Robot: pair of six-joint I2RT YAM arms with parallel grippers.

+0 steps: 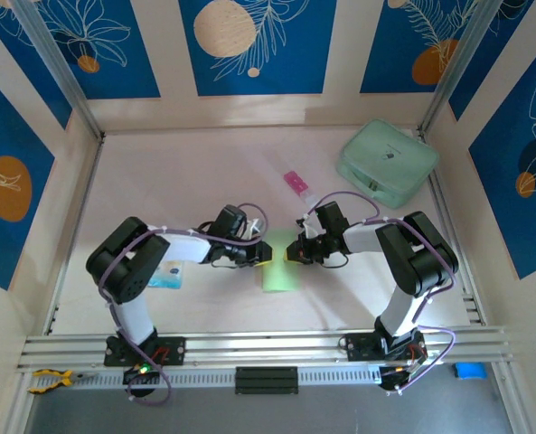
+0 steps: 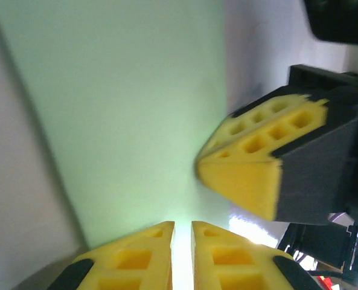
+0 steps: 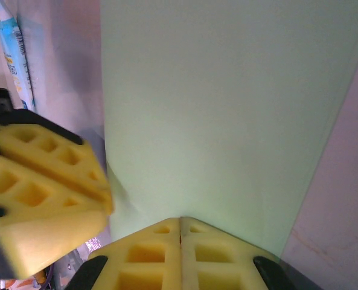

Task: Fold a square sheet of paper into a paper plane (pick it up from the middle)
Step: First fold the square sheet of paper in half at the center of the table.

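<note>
Square sheet of paper, pale lime-green, lies flat near the middle of the counter, a touch toward 6 o'clock. From above it reads as a narrow strip running 12 to 6 rather than a full square, so I'd guess it has had one lengthwise fold, though no crease shows clearly enough to be sure. Nothing dart-shaped is there yet: no pointed nose, no wings. By my reckoning the job is in its early folds and most of it is left.

Both arms are working the middle of the strip's length. The left arm rises from its base at 7 o'clock, elbow doubled back, forearm stretched low toward 3 o'clock. The right arm mirrors it from 5 o'clock, reaching toward 9 o'clock. Their tips face each other across the paper, near but not touching.

From the right wrist, the right jaws are pressed together with no gap between the yellow pads, and the sheet runs right up into them, so they look clamped on its edge. From the left wrist, the left jaws leave a thin bright slit between their pads. The sheet leads into that slit, but I don't take it as a pinch on the paper.

A mint-green case sits at 2 o'clock, well apart.
</note>
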